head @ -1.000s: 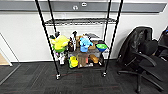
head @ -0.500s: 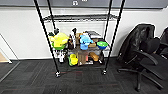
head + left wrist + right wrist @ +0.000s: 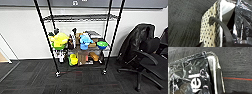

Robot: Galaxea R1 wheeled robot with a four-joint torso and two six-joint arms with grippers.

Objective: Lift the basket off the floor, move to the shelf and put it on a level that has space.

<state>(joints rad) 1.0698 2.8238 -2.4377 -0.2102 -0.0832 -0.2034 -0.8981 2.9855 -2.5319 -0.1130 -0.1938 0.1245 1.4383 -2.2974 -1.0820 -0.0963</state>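
The woven beige basket (image 3: 209, 31) with its pale liner stands on the dark carpet floor (image 3: 183, 20). My left gripper (image 3: 214, 43) is open over its end wall, one dark finger (image 3: 226, 33) curving over the rim inside. Crinkly black-and-white packets (image 3: 195, 80) fill the basket (image 3: 213, 63). My right gripper (image 3: 216, 88) is open at the opposite rim, a dark finger (image 3: 218, 79) lying along it. Straight ahead stands the black wire shelf (image 3: 47, 37). Its upper grey level (image 3: 80, 17) is bare, while the lower tiers hold colourful toys (image 3: 60, 40).
Black office chairs (image 3: 147, 57) stand close to the right of the shelf, one draped with a dark jacket. A white wall (image 3: 22, 35) runs behind. A thin red line (image 3: 75, 72) crosses the carpet floor (image 3: 82, 83) in front of the casters.
The head view has crept slightly closer to the shelf, so the rack looks a little larger. Nothing on the shelf has moved.
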